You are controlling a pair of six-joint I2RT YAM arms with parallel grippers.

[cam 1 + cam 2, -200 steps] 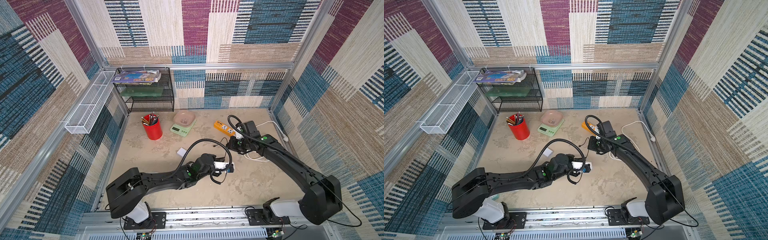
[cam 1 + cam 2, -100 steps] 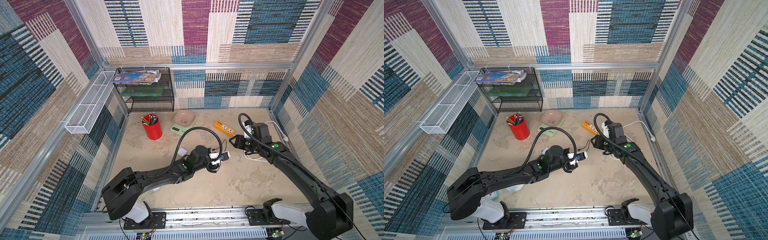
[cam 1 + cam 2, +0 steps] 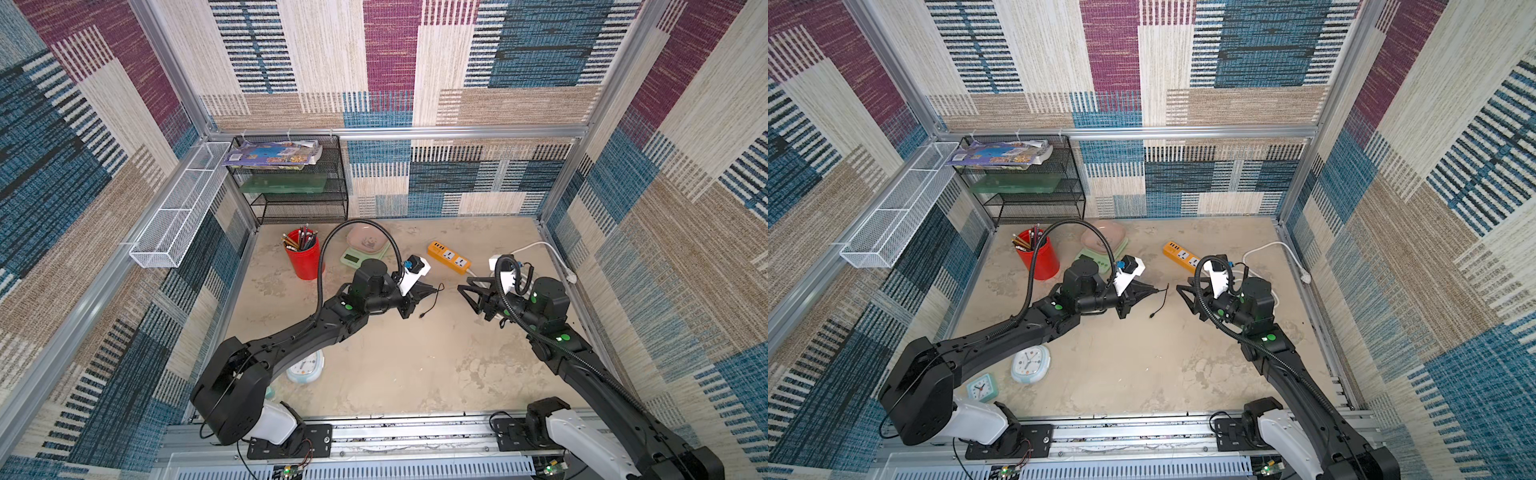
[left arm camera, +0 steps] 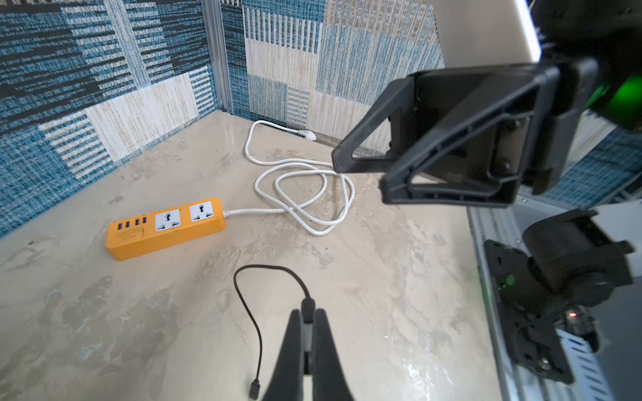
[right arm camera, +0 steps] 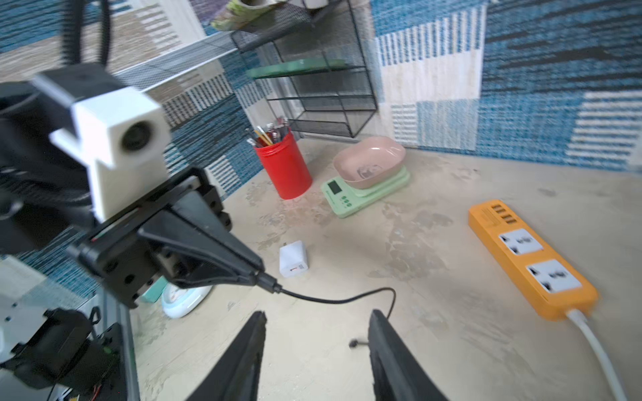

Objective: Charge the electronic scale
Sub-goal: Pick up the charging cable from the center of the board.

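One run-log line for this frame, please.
left gripper: shut on black cable, plug end | right gripper: open, empty | cable's other end: loose | electronic scale: unconnected, beside red cup | power strip: ports free

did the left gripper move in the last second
Yes: the left gripper went toward the back wall, ending nearer the orange power strip.

Black arms (image 3: 291, 345), green dots (image 3: 348, 307), ribbed hoses (image 3: 365, 221), white wrist cameras (image 3: 409, 276); left gripper (image 4: 307, 312) and right gripper (image 5: 318, 314) triangular-fingered.

A black hose (image 3: 360, 222) hides part of the electronic scale (image 3: 353, 259), apparently its far edge.
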